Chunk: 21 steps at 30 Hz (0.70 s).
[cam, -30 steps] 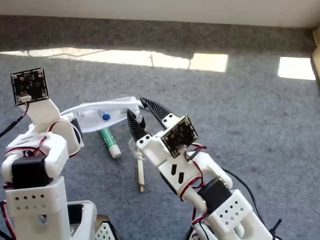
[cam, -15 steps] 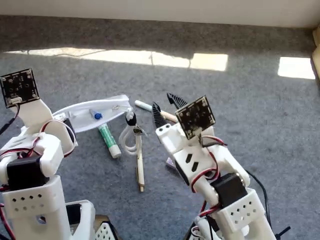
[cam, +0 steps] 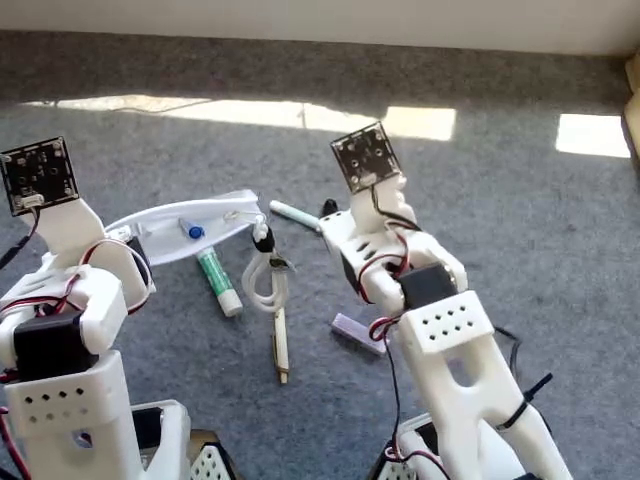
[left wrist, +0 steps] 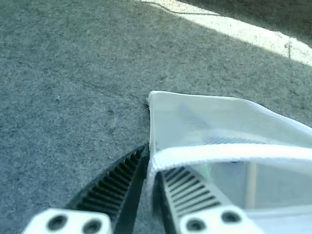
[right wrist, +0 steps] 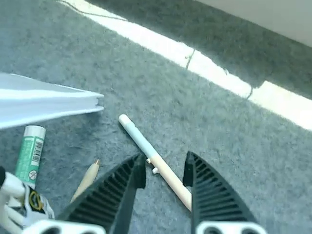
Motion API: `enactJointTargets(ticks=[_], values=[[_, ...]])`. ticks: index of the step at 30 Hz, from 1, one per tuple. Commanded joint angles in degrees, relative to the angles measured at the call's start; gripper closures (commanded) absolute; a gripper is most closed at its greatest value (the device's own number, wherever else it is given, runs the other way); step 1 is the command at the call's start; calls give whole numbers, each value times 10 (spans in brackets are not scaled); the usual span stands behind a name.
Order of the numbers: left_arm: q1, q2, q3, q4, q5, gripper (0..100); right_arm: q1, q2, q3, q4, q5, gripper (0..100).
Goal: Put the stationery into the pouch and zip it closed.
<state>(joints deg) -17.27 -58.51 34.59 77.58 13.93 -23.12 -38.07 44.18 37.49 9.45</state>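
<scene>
Right gripper (right wrist: 165, 159) gapes above the pen (right wrist: 139, 139) mid-frame, left gripper (left wrist: 148, 163) pinches the pouch (left wrist: 219, 122); most stationery apparently unpacked, zipping undone.

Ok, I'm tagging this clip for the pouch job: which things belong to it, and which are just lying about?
For the job: pouch, gripped by the left claw; blue-capped item in it; green glue stick; pale pen on the carpet beyond the tips of the open right claw; wooden pen; lilac block; coiled white cord, probably.
Lying about: grey carpet.
</scene>
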Motion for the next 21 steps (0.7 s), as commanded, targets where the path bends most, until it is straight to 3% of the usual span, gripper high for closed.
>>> enactJointTargets(ticks=[1,10,17,21], values=[[-8,-4,-5,-4,4,993,5,5,-77,83,7,871],[-9,-3,-5,-4,5,993,-22,4,-216,358,7,871],[-50,-4,-6,-4,5,993,-49,7,-154,389,9,868],[-61,-2,-5,-4,4,993,-52,3,-115,389,71,868]])
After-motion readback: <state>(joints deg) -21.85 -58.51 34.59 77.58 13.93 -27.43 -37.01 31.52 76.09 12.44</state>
